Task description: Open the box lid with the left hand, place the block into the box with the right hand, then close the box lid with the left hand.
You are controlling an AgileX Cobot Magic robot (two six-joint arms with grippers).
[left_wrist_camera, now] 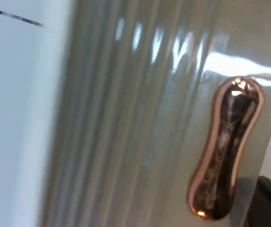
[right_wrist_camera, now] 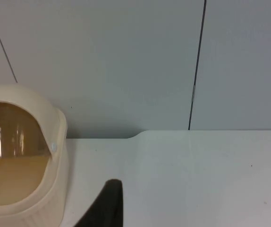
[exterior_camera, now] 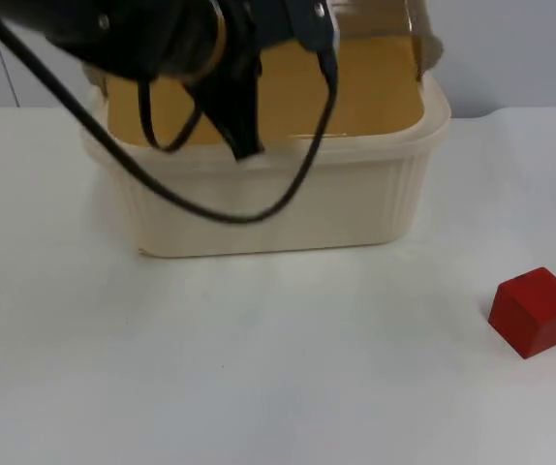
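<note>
Cream ribbed plastic box [exterior_camera: 268, 208] w/ rounded corners sits at the far side of the white surface [exterior_camera: 259, 368], close to the grey partition wall [right_wrist_camera: 126, 61]. Its translucent amber lid [exterior_camera: 375, 82] looks raised at the back edge, standing up toward the wall; exact angle hard to call from top view. Left hand [exterior_camera: 244, 145] hangs over the box's front rim, roughly mid-width, black fingers pointing down just at the rim; can't tell if it's wide or narrow, or whether it grips anything. Left wrist view: very close on the ribbed translucent lid panel [left_wrist_camera: 140, 118] w/ a shiny copper-coloured elongated handle [left_wrist_camera: 225, 151] on it, one dark fingertip beside the handle's lower end. Red cube block [exterior_camera: 536, 312] rests on the surface, well apart from the box, toward the near right side, untouched. Right wrist view looks along the surface at the wall, box corner [right_wrist_camera: 27, 156] in sight, one black fingertip [right_wrist_camera: 108, 205] visible; right hand's opening can't be told.
</note>
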